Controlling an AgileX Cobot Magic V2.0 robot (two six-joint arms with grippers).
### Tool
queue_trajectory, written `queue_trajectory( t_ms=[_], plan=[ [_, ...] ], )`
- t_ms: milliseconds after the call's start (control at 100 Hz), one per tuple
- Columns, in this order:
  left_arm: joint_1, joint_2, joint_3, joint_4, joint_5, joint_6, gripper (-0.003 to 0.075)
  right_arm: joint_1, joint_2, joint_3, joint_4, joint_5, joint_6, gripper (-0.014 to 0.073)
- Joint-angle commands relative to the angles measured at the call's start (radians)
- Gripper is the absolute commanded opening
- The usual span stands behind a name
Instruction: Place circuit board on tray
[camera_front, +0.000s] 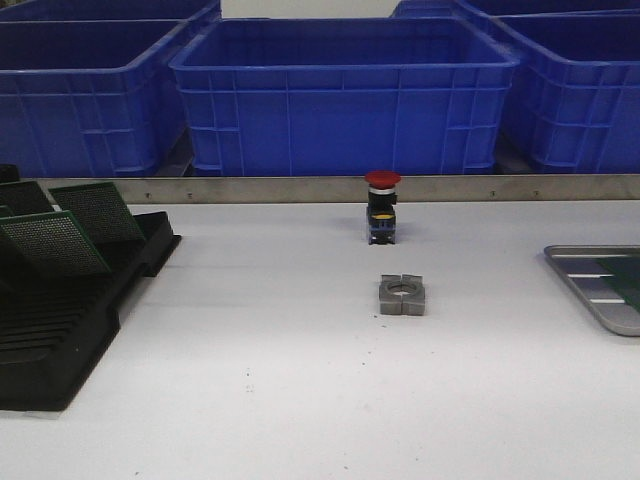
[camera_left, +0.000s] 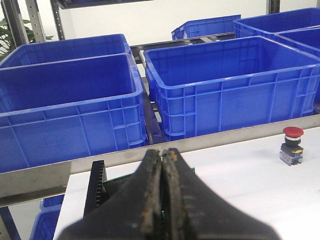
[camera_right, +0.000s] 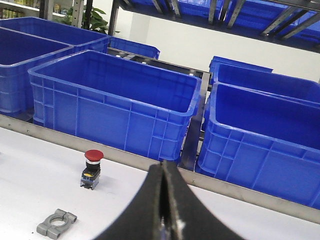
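Facing blue bins (camera_front: 345, 95) beyond the white table (camera_front: 300, 390), I see a black slotted rack (camera_front: 70, 310), cut off at left, holding green circuit boards (camera_front: 55, 243). At right, the grey tray (camera_front: 600, 285) is half out of view. My left gripper (camera_left: 161, 200) and right gripper (camera_right: 162, 200) are both pressed closed, empty.

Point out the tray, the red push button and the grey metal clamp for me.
tray (camera_front: 585, 293): front view, on its grey rim at the near left corner.
red push button (camera_front: 382, 180): front view, on its red cap.
grey metal clamp (camera_front: 388, 297): front view, on its left half beside the hole.
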Motion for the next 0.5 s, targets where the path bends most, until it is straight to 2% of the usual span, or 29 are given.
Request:
queue_trajectory(
  t_ms=[0, 80, 160, 330, 420, 450, 490],
  plan=[
    [0.000, 0.007, -0.027, -0.018, -0.011, -0.012, -0.0017, 0.002, 0.008, -0.027, 0.016, -0.040, -0.007, -0.0060],
    [0.000, 0.007, -0.027, -0.024, -0.013, -0.012, -0.0017, 0.002, 0.008, -0.027, 0.016, -0.040, -0.007, -0.0060],
    [0.000, 0.007, -0.027, -0.070, -0.101, -0.012, -0.0017, 0.002, 0.008, -0.027, 0.016, -0.040, -0.007, -0.0060],
    [0.000, 0.007, -0.027, -0.037, -0.149, -0.012, -0.0017, 0.002, 0.008, -0.027, 0.016, -0.040, -0.007, -0.0060],
    [0.000, 0.007, -0.027, 0.241, -0.154, -0.060, -0.0017, 0.002, 0.008, -0.027, 0.016, -0.040, -0.007, -0.0060],
    [0.000, 0.007, -0.027, 0.360, -0.154, -0.144, -0.0017, 0.002, 0.008, -0.027, 0.016, -0.040, -0.007, -0.0060],
    [0.000, 0.007, -0.025, 0.485, -0.141, -0.332, -0.0017, 0.002, 0.008, -0.027, 0.016, -0.040, -0.007, -0.0060]
  ],
)
